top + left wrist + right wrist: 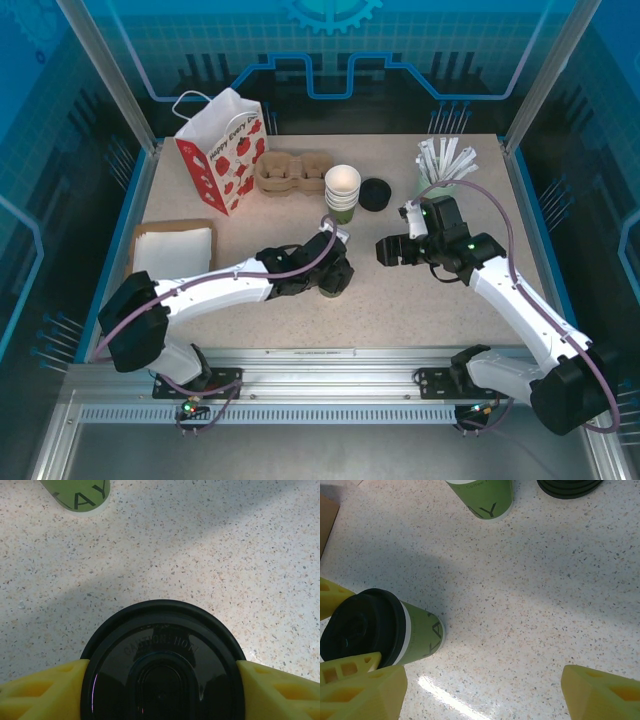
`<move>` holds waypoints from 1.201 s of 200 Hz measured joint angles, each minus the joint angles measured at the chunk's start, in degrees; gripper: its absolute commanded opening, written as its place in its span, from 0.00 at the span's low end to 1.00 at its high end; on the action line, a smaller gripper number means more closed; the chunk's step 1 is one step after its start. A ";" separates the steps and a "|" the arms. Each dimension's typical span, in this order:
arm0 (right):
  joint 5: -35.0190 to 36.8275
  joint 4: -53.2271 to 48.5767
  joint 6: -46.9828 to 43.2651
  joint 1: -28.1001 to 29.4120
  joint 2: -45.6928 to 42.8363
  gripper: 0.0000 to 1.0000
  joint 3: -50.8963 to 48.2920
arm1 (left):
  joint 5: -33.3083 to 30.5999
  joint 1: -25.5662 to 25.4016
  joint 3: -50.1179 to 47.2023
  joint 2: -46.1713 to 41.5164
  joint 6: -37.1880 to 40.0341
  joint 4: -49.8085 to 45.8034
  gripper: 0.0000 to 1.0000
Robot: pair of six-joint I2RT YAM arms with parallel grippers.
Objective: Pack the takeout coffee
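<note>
While I watch from the overhead camera, I count one takeout coffee [385, 630]. It stands upright on the speckled table [440, 300] near the middle, just in front of the single stack of lidless cups [342, 192]. The left gripper [334, 274] is clamped on it. In the left wrist view both yellow fingers [45, 690] press against opposite edges of the black lid [162, 655].

The right gripper [393, 250] hangs to the right of the cup, apart from it. Its jaws are spread wide over bare table with nothing between them.

Along the back I count one paper bag [222, 150] printed in red, one cardboard cup carrier [292, 172], one short pile of spare black lids [374, 194] and one holder of white sticks [443, 165]. One tray [175, 250] of white paper sits at the left edge. I cannot tell how many cups are in the stack.
</note>
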 measured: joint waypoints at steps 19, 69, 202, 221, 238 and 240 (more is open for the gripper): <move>0.00 0.00 -0.02 0.02 0.00 0.82 0.00 | -0.81 -0.20 -1.29 -0.48 0.02 1.38 0.66; 0.17 0.02 0.02 0.17 0.00 0.82 0.00 | -1.36 -0.48 -4.02 -1.55 -0.20 4.85 0.65; 1.51 -0.17 0.17 1.92 1.18 0.82 0.24 | -1.20 -0.52 -2.36 -2.08 -1.66 1.81 0.77; 1.68 -0.24 0.17 1.95 1.18 0.82 0.63 | -0.98 -0.52 -0.98 -1.49 -1.62 -0.04 0.79; 1.79 -0.22 0.17 2.21 1.18 0.82 0.90 | -0.90 -0.52 0.22 -0.81 -1.62 -1.40 0.80; 1.77 -0.22 0.17 2.25 1.20 0.82 0.92 | -0.85 -0.52 0.37 -0.74 -1.57 -1.53 0.80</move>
